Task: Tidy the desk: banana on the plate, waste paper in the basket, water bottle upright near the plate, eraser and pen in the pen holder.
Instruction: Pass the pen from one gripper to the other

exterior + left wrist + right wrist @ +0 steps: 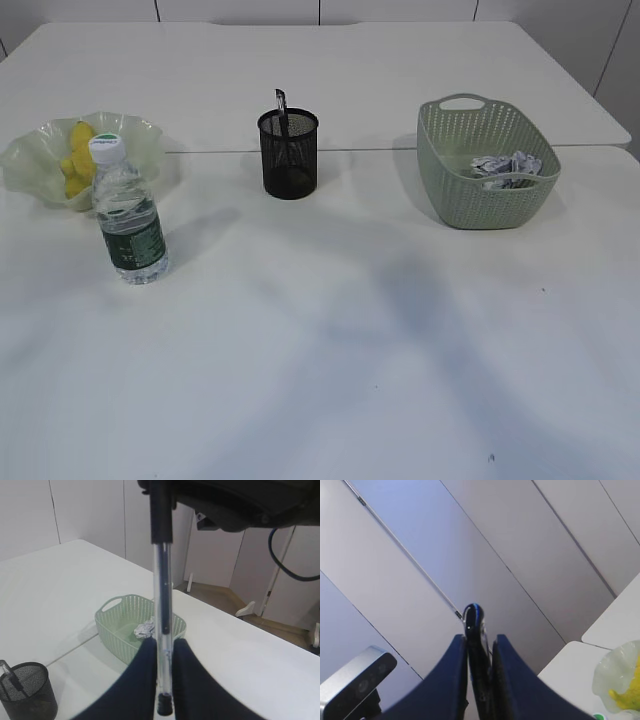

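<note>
Neither gripper shows in the exterior view. My left gripper [163, 650] is shut on a clear pen [163, 605] with a black cap, held tilted above the desk [350, 350]. My right gripper [480, 642] has its jaws shut on the pen's dark far end [474, 625]. The banana [78, 160] lies in the plate [30, 160]. The water bottle [130, 220] stands upright in front of the plate. The waste paper [507, 165] lies in the basket [487, 195]. The pen holder [288, 155] holds another pen [283, 115]. The eraser is out of view.
A seam [380, 150] crosses the desk behind the pen holder. In the left wrist view the basket [120, 625] and pen holder [27, 690] sit far below the held pen. A black cable [285, 565] hangs by the wall panels.
</note>
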Robot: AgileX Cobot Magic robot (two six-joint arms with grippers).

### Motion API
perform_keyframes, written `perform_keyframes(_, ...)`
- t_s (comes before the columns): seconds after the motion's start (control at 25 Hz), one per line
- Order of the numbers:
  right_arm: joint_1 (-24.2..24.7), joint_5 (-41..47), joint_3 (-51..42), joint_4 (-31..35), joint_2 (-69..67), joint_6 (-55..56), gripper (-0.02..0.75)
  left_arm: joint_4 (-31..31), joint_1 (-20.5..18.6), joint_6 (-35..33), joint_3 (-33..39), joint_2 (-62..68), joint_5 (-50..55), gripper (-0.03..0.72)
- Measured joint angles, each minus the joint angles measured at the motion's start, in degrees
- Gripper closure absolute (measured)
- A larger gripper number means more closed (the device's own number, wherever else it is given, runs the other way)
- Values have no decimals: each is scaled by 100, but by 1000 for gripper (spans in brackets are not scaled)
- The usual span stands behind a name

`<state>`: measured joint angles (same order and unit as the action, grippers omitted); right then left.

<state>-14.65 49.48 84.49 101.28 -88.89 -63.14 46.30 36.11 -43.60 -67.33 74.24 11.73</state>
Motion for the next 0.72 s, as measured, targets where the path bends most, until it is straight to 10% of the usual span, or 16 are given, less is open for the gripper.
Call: perform_keyframes(0.72, 0, 0, 0, 0, 0, -116, 640, 9, 10, -23, 0, 0, -27, 665)
